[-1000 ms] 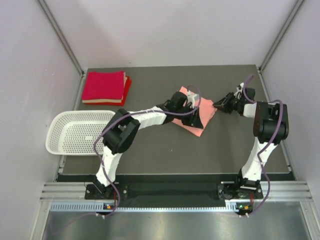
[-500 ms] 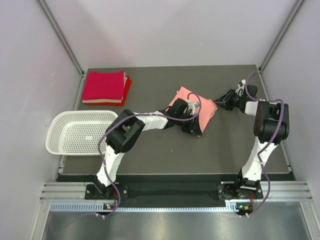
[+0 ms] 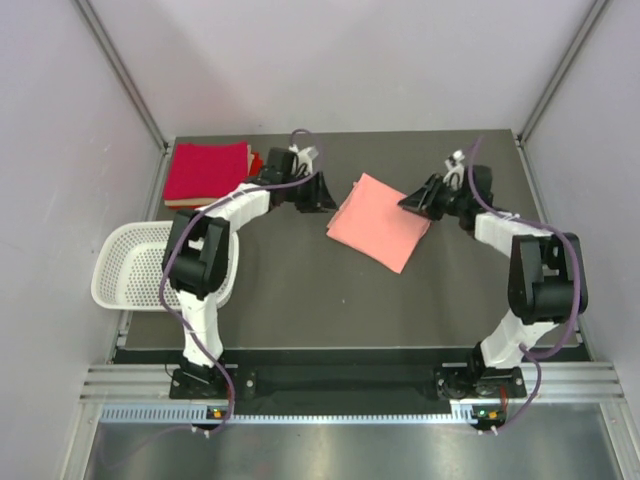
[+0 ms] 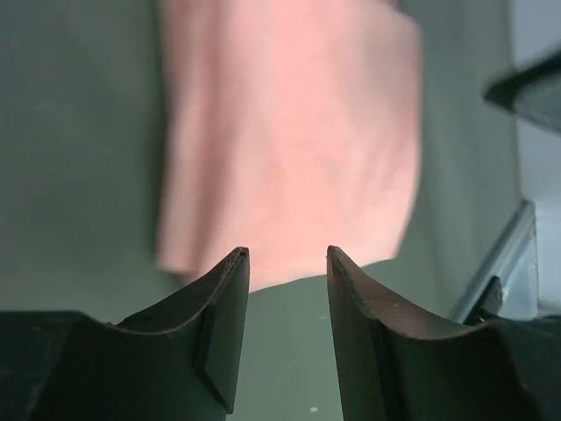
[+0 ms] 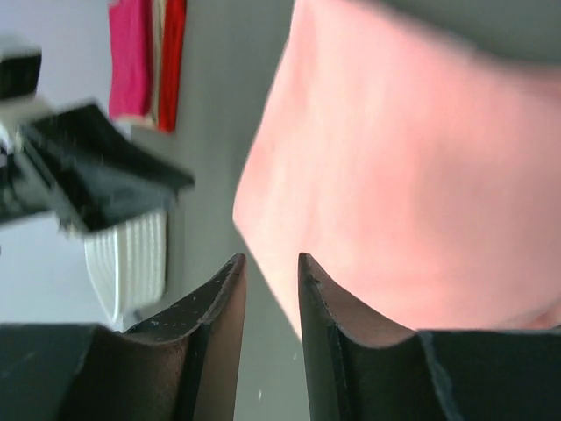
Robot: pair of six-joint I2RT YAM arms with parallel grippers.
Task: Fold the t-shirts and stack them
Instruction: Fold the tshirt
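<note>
Top external: folded salmon-pink cloth t-shirt [image 3: 378,221] lies between left gripper [image 3: 325,195] and right gripper [image 3: 406,203], both parted, empty; folding looks finished, next lift it onto the crimson folded stack [image 3: 207,172].

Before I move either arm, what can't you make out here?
Shirt count in the red stack: top view, too small; the left arm covers its right edge.
Right side of the basket: top view, behind the left arm.
Fold layers of the pink shirt: both wrist views blurred.
Whether the right gripper touches it: top view, too small.
</note>
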